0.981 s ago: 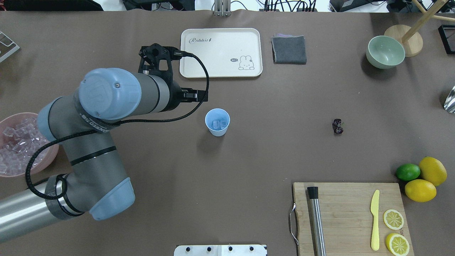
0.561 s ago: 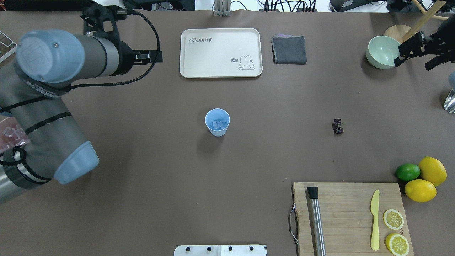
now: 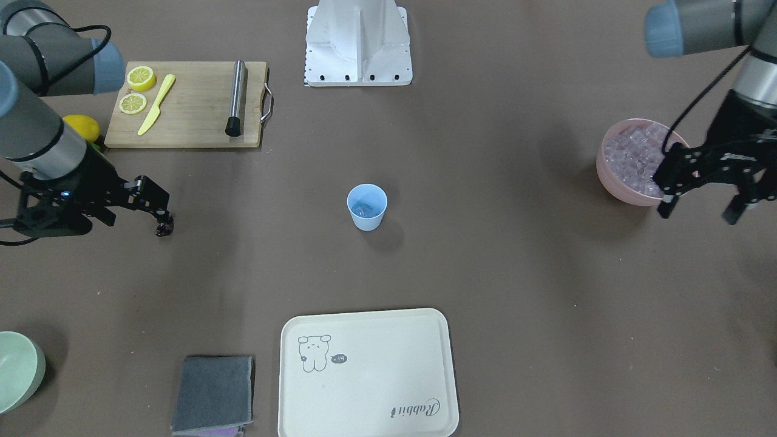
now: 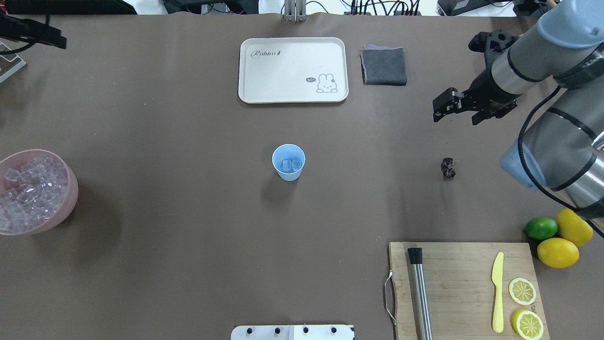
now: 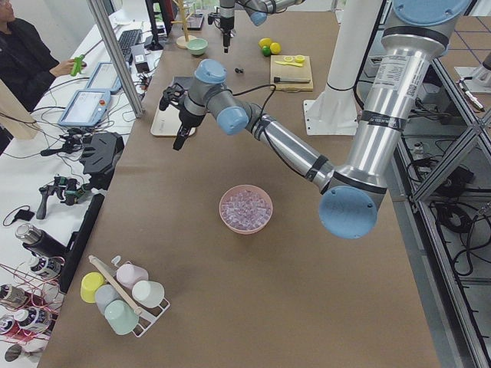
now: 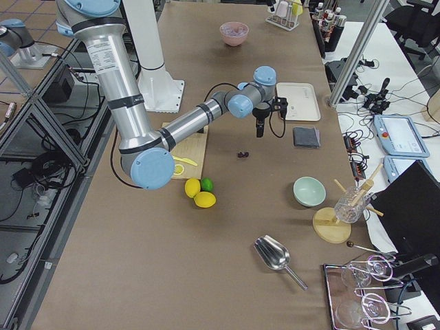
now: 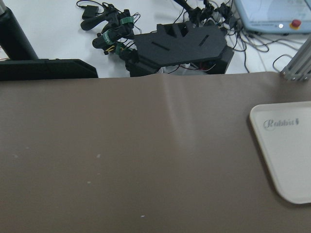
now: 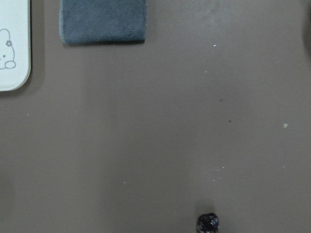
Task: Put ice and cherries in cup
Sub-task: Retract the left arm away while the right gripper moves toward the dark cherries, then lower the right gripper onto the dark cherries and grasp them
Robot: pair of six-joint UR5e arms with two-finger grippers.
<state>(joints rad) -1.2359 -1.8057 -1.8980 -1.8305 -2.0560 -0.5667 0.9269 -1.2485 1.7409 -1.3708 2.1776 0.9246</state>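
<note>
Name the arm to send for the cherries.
Right. The right gripper hovers open near the cherries; the left gripper is far off, on the other side of the cup, which already holds ice.

The cup [image 4: 288,163] is pale blue, the cherries [image 4: 448,168] maroon-black, the ice [image 4: 28,191] faintly lilac, its bowl [image 4: 73,193] pink.

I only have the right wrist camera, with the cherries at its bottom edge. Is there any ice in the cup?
Observer: Yes, clear ice cubes lie inside the small pale blue plastic cup.
Operator: Is the right pincer open?
Observer: Yes, the right pincer is open and empty, hovering apart from the dark maroon cherry cluster.
Operator: And the left one?
Observer: The left pincer is open and empty, apart from the round pink plastic bowl of ice.
</note>
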